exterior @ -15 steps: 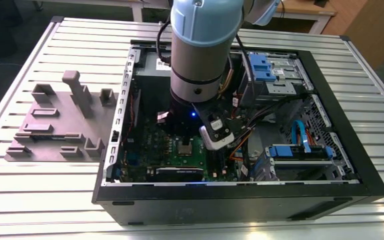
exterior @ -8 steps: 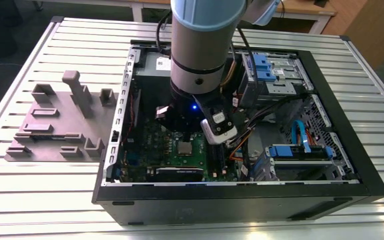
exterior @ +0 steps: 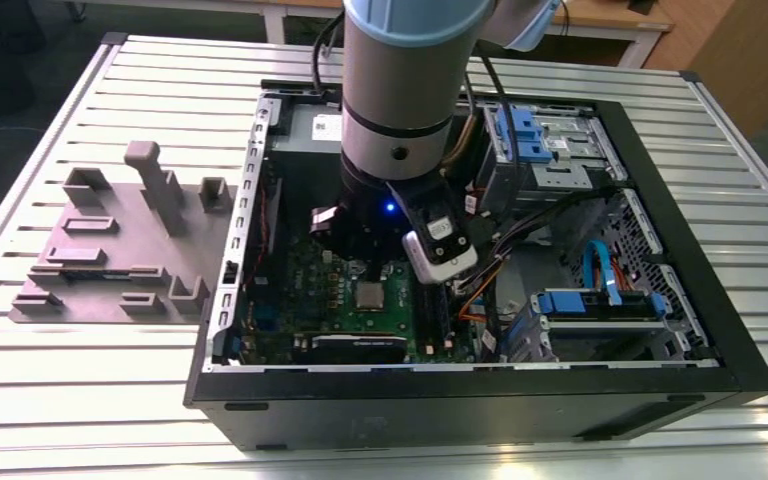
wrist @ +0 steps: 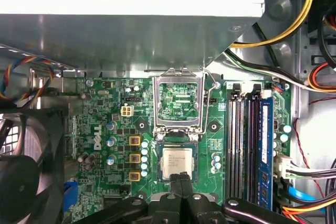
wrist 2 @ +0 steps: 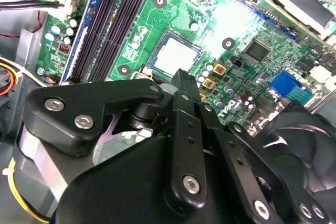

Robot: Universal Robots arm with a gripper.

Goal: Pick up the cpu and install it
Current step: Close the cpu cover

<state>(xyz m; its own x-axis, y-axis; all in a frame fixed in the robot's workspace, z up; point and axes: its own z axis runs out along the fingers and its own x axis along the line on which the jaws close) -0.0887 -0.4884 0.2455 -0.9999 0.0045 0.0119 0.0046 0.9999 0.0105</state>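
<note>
Hand (wrist: pixel 181 178) closest, clenched on nothing, tips at the cpu (wrist: pixel 177 162) edge. Cpu lies in its socket (wrist: pixel 159 163), mid-frame in exterior view, metal frame (wrist: pixel 178 100) raised. Risk: nudge skews unclamped cpu, damaging socket.

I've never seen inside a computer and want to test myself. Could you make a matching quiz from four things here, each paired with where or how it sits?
Things:
1. cpu
2. socket frame
3. gripper
4. grey parts holder

Places or states:
A. on the table, outside the computer case
B. swung open
C. lying flat, silvery top up
D. poised at the cpu's edge

Pairs: 1-C, 2-B, 3-D, 4-A
</note>
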